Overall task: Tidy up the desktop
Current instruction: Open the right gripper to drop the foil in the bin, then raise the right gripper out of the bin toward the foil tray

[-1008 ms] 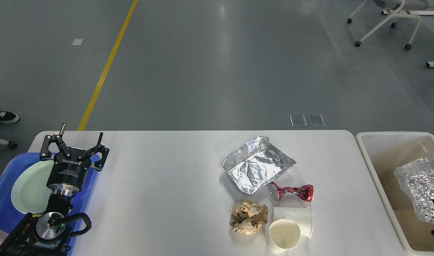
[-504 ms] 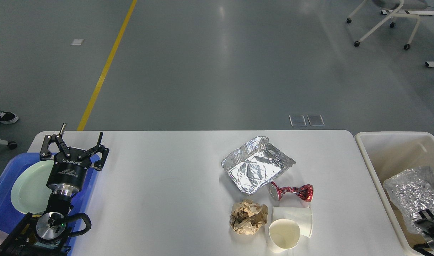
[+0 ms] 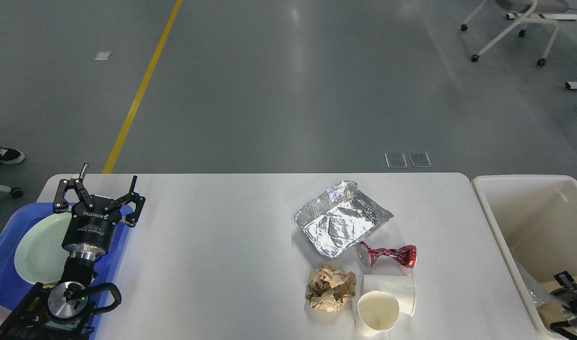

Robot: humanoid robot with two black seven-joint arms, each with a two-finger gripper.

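Hovering left tool, fingers spread

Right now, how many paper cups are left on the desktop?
2. One paper cup stands upright near the front edge of the desktop; the other cup lies on its side just behind it, touching. None hidden that I can see.

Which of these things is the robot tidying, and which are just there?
Job: desktop, foil bag, red can, paper ball, two cups, bin, blue tray, plate.

Just there: chair, yellow line, shoe.
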